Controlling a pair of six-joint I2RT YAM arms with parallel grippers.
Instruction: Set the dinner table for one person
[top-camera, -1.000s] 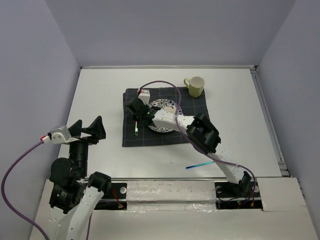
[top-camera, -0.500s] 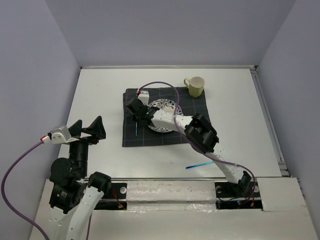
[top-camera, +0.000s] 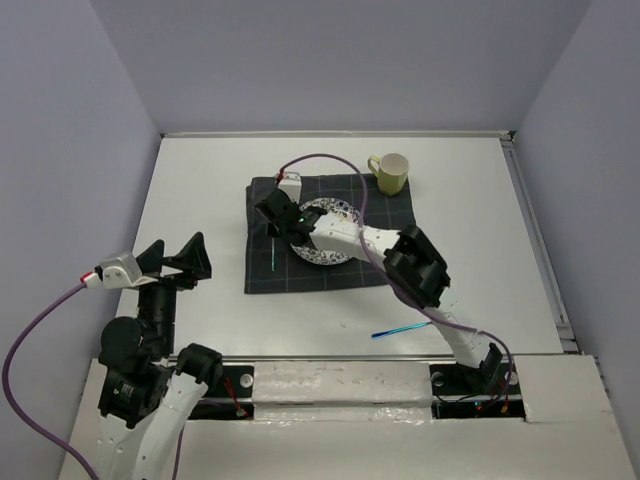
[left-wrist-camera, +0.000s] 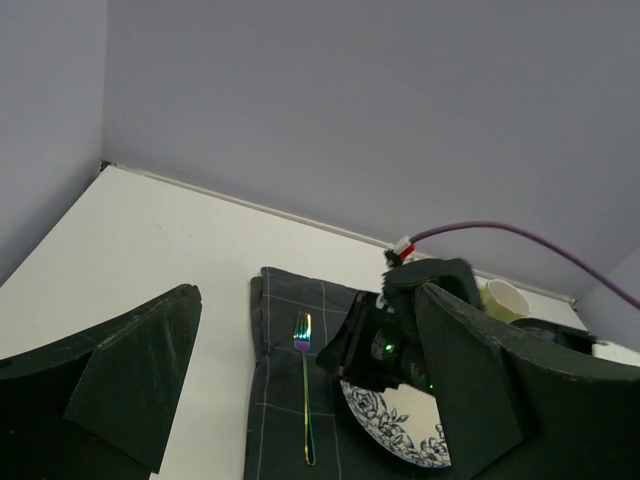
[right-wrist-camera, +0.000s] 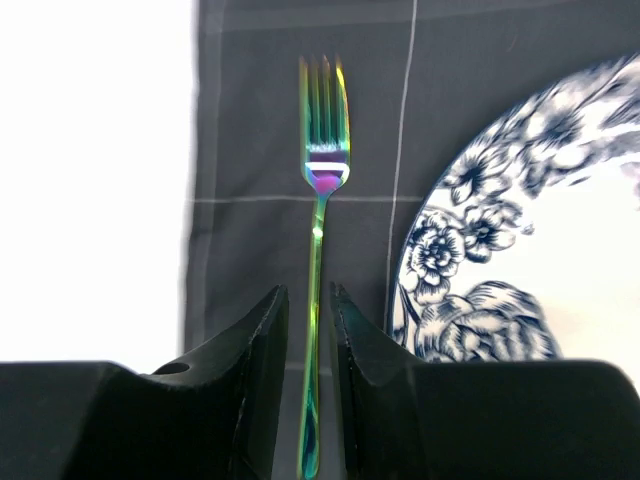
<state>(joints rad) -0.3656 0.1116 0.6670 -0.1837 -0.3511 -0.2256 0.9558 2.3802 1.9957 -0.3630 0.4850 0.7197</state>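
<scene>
The white dinner table (top-camera: 200, 190) carries a dark checked cloth (top-camera: 390, 215) with a blue-flowered plate (top-camera: 335, 250) on it. An iridescent fork (top-camera: 275, 257) lies flat on the cloth, left of the plate, tines pointing away. My right gripper (top-camera: 272, 212) hovers above the fork's far end. In the right wrist view its jaws stand slightly apart (right-wrist-camera: 308, 292), and the fork (right-wrist-camera: 322, 160) shows through the gap, untouched. My left gripper (top-camera: 170, 257) is wide open and empty, raised over the near left of the table. The left wrist view shows the fork (left-wrist-camera: 304, 400) lying free.
A pale green mug (top-camera: 390, 172) stands at the cloth's far right corner. A blue iridescent utensil (top-camera: 400, 329) lies on the table near the front edge, right of the cloth. Grey walls enclose the table on three sides.
My right gripper has risen. The fork stays lying on the cloth. The left arm has not moved.
</scene>
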